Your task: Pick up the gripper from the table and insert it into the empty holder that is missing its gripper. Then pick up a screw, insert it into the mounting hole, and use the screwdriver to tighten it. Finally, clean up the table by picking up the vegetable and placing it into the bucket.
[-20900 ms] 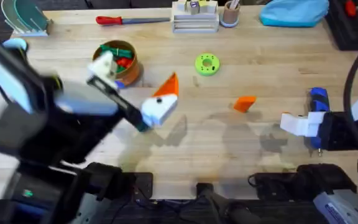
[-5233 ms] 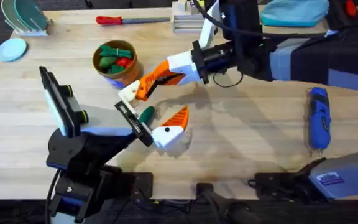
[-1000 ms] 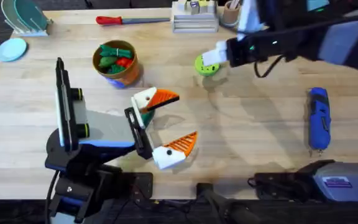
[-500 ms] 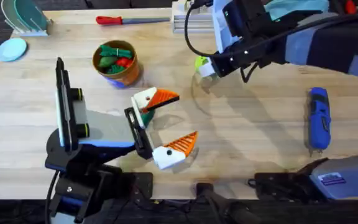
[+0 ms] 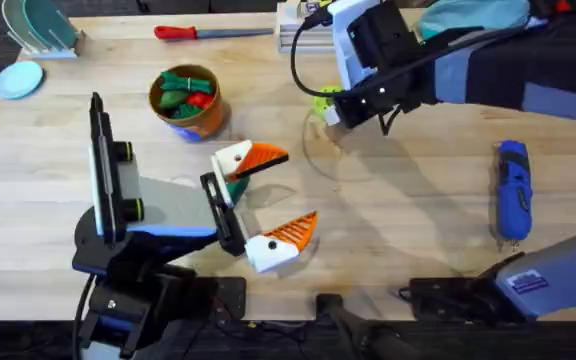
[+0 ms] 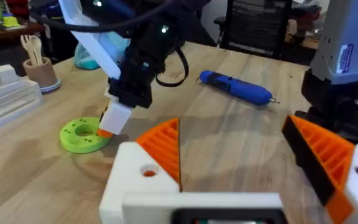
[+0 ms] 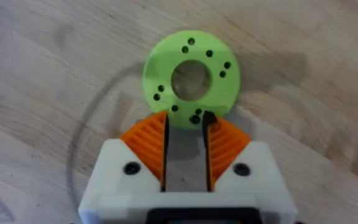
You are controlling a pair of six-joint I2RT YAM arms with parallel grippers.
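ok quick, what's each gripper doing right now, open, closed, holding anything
Left gripper: open, holding nothing.
Right gripper: slightly open at the green disc's rim, over a screw; not visibly gripping anything.

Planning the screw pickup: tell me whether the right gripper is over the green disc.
Yes, the right gripper hangs at the edge of the green disc, its orange fingertips a narrow gap apart at the disc's rim.

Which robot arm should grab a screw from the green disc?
The right. Its gripper hangs open at the green disc, fingertips around a screw. The left gripper sits farther away.
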